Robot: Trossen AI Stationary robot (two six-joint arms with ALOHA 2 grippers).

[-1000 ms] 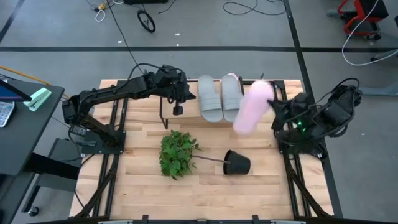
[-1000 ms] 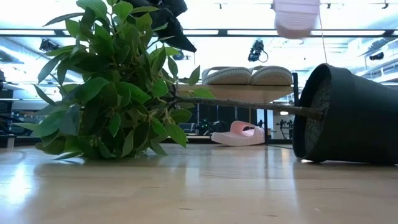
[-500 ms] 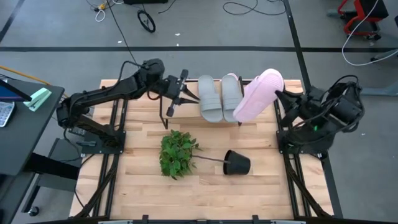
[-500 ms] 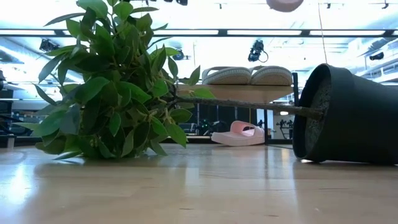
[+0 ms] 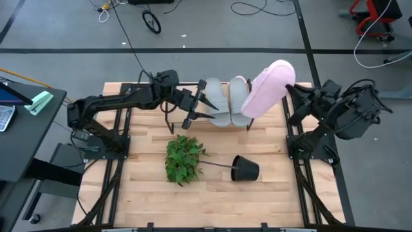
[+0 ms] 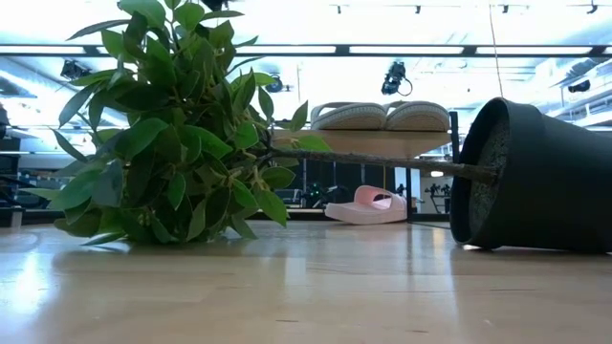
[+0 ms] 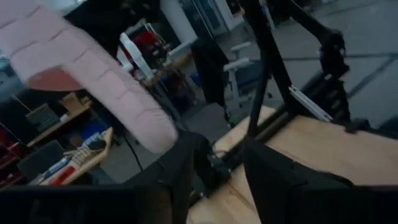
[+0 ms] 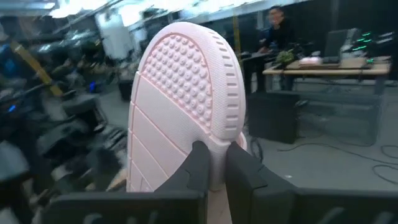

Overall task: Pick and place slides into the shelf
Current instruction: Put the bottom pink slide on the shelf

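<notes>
Nearest on our tabletop (image 5: 148, 193) lie the leafy plant (image 5: 183, 159) and the tipped black pot (image 5: 245, 169), and behind them stands the shelf (image 6: 382, 141) with two grey slides (image 5: 225, 101) side by side on its top board and a pink slide (image 6: 368, 205) lying on the tabletop under it. Our left hand (image 5: 198, 109) reaches in beside the grey pair with its fingers apart and nothing between them. Our right hand (image 8: 214, 163) is clamped on the edge of the other pink slide (image 5: 267, 90), held tilted above the shelf's right end.
</notes>
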